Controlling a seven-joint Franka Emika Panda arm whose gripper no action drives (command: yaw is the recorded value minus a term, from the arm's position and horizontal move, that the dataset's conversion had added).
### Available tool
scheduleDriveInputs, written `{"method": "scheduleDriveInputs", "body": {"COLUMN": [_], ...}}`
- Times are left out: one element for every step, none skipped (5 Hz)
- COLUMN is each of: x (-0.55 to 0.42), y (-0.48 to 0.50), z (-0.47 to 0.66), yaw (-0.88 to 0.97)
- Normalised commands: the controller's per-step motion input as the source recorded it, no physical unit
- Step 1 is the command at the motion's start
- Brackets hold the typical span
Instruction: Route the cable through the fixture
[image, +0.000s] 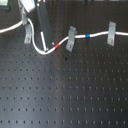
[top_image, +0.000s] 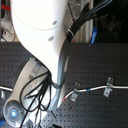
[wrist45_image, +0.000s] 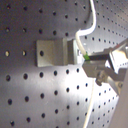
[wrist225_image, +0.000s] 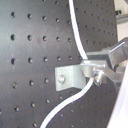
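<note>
In the first exterior view the white cable (image: 39, 47) comes in from the left, passes the fixture (image: 27, 33), a small grey clip, and dips to a low point. My gripper (image: 48, 49) reaches down from above and is shut on the cable beside the clip, before that low point. From the low point the cable rises past its red band (image: 59, 46) and blue band (image: 87, 36). Both wrist views show the fixture (wrist45_image: 52, 52) (wrist225_image: 72, 77) close to my fingers (wrist45_image: 102, 59), with the cable (wrist225_image: 80, 45) crossing the clip's bent end. I cannot tell whether it sits inside the clip.
A wider slanted grey clip (image: 71, 37) and a taller straight grey clip (image: 111, 33) hold the cable further right on the black perforated board (image: 65, 95). In the second exterior view the white arm (top_image: 45, 55) hides the left part of the board.
</note>
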Motion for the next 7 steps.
{"method": "scheduleDriveInputs", "body": {"x": [0.0, -0.001, -0.056, -0.083, -0.087, -0.106, -0.027], "y": [0.0, -0.002, -0.065, -0.12, -0.155, -0.246, -0.036], "z": [-0.01, -0.02, 0.0, 0.0, 0.0, 0.0, 0.0], "yaw": [-0.26, -0.53, -0.56, -0.59, -0.52, -0.43, -0.09]}}
